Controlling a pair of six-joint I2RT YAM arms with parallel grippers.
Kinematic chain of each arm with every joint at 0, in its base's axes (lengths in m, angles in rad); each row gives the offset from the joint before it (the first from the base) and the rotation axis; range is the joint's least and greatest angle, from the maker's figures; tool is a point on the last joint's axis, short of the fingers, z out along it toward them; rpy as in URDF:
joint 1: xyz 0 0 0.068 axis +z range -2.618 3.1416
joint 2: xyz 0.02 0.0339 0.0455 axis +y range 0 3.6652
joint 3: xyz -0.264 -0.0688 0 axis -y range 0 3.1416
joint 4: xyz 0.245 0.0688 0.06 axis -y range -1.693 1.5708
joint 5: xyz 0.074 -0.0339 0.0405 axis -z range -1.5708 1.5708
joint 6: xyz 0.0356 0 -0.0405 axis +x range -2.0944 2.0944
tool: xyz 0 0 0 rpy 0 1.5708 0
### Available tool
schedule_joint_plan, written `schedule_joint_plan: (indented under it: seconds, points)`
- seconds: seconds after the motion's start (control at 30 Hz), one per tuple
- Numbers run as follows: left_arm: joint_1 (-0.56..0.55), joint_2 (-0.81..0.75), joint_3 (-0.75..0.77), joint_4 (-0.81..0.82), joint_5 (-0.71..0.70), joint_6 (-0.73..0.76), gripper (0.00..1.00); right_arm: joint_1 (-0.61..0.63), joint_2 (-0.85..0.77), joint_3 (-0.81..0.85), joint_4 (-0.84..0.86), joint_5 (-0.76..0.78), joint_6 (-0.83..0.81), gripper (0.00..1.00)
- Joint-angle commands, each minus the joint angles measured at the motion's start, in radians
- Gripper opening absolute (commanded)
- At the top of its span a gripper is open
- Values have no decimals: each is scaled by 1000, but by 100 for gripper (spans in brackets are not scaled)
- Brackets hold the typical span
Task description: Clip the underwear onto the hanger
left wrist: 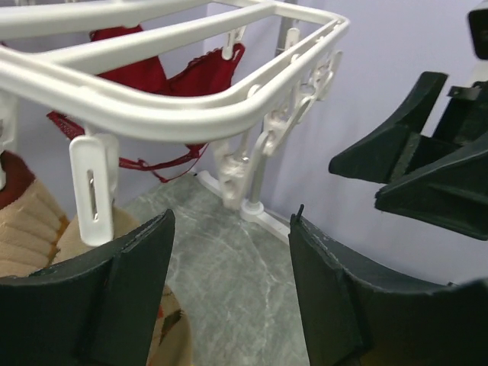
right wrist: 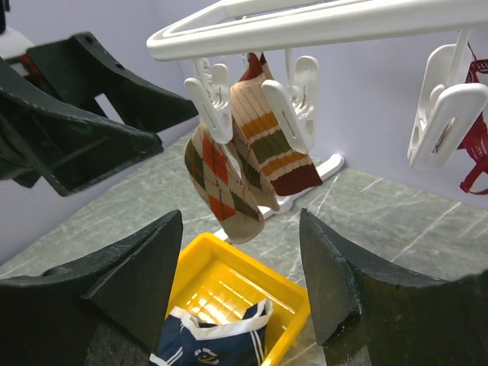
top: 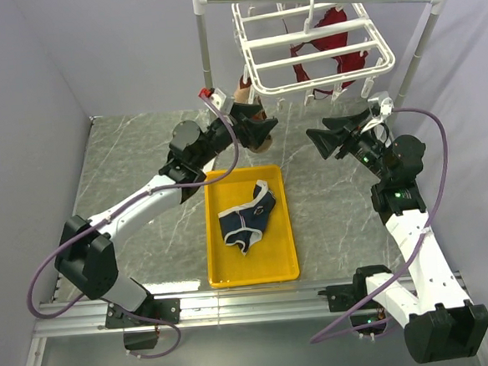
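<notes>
top external: underwear (top: 248, 219) crumpled in far half of yellow tray (top: 219, 273) at counter (top: 142, 157) near edge. left hand (top: 267, 134), right hand (top: 320, 137) both wide, empty, below hanger (top: 314, 40).

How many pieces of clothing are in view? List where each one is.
3. Navy underwear lies in the yellow tray; a dark red garment hangs below the hanger; argyle cloth hangs at its near-left corner, possibly two pieces.

The left gripper (left wrist: 229, 225) holds its fingers (left wrist: 130, 282) apart beneath the hanger (left wrist: 175, 118), beside a dangling white clip (left wrist: 91, 187).
</notes>
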Motion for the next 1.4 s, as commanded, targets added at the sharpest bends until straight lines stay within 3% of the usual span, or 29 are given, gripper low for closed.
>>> schedule_joint_plan:
  seconds: [0.0, 0.3, 0.6, 0.7, 0.8, 0.87, 0.93, 1.0, 1.2, 1.37]
  points:
    - [-41, 9, -22, 110, -111, 44, 71, 8, -4, 14, 56, 12, 10, 70]
    - [-121, 78, -25, 232, -205, 99, 73, 8, 2, 15, 38, 29, -20, 70]
    - [-138, 247, 164, 244, -359, 116, 67, -16, 11, 48, -13, 51, -57, 69]
    - [-138, 280, 202, 273, -351, 116, 61, -27, 18, 54, -27, 45, -71, 69]
    - [-138, 270, 182, 307, -327, 122, 41, -36, 16, 57, -14, 20, -76, 68]
    - [-140, 232, 149, 333, -294, 130, 35, -39, 24, 66, -7, -10, -85, 67]
    - [-138, 177, 92, 328, -239, 142, 14, -39, 36, 84, -8, -56, -100, 65]
    - [-137, 123, 35, 313, -199, 154, 1, -39, 45, 104, -23, -105, -115, 65]
    - [-136, 60, -11, 223, -164, 232, 0, -31, 68, 149, 13, -244, -13, 65]
    - [-147, 72, 41, 118, -225, 307, 0, 11, 61, 146, 55, -169, 141, 65]
